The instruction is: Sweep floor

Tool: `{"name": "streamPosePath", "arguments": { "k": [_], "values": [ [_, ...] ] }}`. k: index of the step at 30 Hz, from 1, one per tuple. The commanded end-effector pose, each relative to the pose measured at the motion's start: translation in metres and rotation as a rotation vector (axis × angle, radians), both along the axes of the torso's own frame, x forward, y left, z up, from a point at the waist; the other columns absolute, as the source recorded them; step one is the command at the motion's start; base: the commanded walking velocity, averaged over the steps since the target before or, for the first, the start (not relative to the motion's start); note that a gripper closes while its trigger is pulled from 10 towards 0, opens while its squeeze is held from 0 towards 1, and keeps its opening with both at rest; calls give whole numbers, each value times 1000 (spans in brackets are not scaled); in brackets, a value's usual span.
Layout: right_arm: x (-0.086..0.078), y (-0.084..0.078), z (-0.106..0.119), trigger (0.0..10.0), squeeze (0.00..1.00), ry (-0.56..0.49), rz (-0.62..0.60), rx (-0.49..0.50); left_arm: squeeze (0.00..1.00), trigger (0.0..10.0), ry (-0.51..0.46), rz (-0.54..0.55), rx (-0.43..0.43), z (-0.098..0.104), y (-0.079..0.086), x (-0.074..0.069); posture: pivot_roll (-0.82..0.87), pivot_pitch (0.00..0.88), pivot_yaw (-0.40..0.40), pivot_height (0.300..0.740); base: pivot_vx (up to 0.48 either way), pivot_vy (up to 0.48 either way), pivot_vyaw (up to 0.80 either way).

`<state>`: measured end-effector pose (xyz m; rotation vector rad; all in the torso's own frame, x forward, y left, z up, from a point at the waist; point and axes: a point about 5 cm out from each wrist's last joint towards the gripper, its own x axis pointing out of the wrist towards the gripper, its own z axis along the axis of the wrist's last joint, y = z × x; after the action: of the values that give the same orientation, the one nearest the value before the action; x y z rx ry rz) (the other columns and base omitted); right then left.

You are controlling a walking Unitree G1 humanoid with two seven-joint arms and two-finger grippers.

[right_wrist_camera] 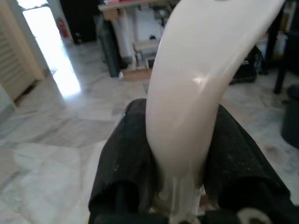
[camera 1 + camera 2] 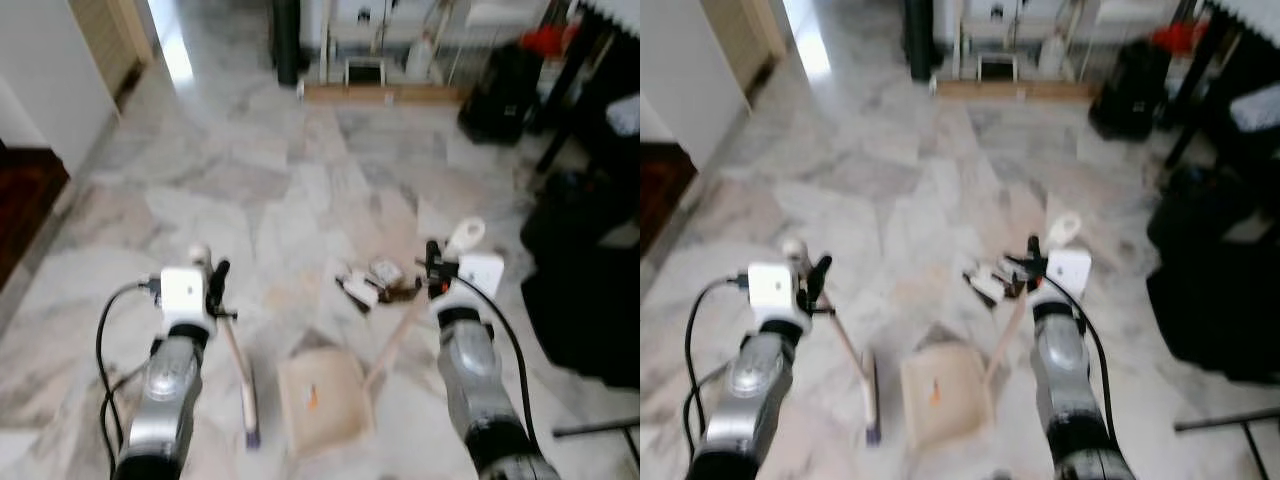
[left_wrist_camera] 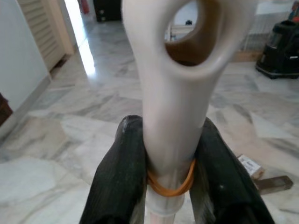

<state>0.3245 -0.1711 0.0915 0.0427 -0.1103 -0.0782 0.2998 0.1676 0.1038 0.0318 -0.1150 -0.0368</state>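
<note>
Your left gripper (image 2: 216, 285) clamps the broom handle (image 3: 170, 112); your right gripper (image 2: 432, 268) clamps the dustpan handle (image 1: 187, 116). Litter (image 2: 372, 283) lies beyond the dustpan (image 2: 322, 398), so sweeping looks barely begun.

— Location, as recorded? 
— A home interior: polished marble floor (image 2: 250, 190), grey-veined, with a louvred wooden door (image 2: 105, 40) at the left wall.

— Supporting items? 
— A white shelving unit (image 2: 380, 40) stood at the far wall, a black machine (image 2: 497, 100) beside it, and dark furniture legs (image 2: 570, 110) showed to the right.
</note>
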Motion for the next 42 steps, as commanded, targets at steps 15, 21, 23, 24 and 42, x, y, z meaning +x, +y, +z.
{"name": "streamPosePath", "arguments": {
  "k": [15, 21, 23, 24, 42],
  "values": [
    [5, -4, 23, 10000, 0, -108, -14, -22, 0, 10000, -42, -5, 8, 9, 2, 1, 45, 122, 11, 740, 334, 0, 0],
    [6, -4, 27, 10000, 0, -121, -16, -24, 0, 10000, -40, -6, 7, 9, 1, 1, 42, 126, 10, 740, 335, 0, 0],
    [6, -4, 29, 10000, 0, -128, -16, -24, 0, 10000, -40, -6, 7, 9, 1, 1, 42, 126, 10, 740, 336, 0, 0],
    [6, -5, 30, 10000, 0, -136, -16, -25, 0, 10000, -40, -6, 7, 9, 0, 1, 42, 126, 10, 740, 337, 0, 0],
    [8, -7, 41, 10000, 0, -180, -21, -30, 0, 10000, -40, -7, 7, 9, 0, 2, 41, 130, 11, 740, 335, 0, 0]
  ]
}}
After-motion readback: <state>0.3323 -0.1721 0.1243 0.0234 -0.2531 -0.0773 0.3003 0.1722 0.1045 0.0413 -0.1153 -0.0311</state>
